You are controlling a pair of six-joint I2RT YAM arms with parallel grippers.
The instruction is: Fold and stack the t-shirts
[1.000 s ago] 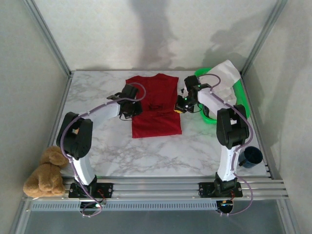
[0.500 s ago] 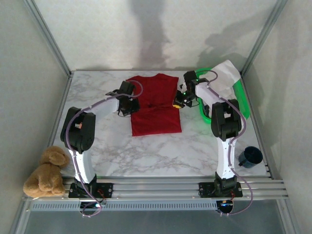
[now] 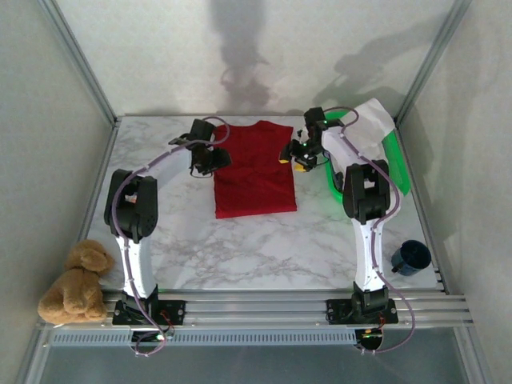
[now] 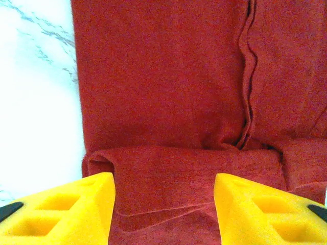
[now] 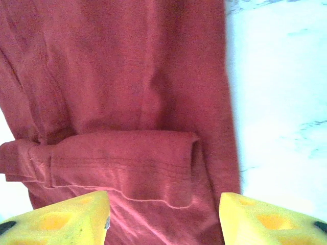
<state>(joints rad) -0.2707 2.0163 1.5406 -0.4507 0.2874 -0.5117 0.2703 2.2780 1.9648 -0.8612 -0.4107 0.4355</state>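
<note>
Marble table [image 3: 240,248], arms stretched far, L fingers [image 4: 56,214] apart, R fingers [image 5: 271,219] apart, flanking red t-shirt [image 3: 254,176]

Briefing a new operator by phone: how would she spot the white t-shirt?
On the marble table, find the green basket at the far right. The white t-shirt is draped over its far rim, the only pale cloth; the red t-shirt lies mid-table.

no writing, label, brand, number or sign can be read on anything here; the red t-shirt [image 3: 254,172], the green basket [image 3: 400,168] and the marble counter [image 3: 240,248] all show plain surfaces.
</note>
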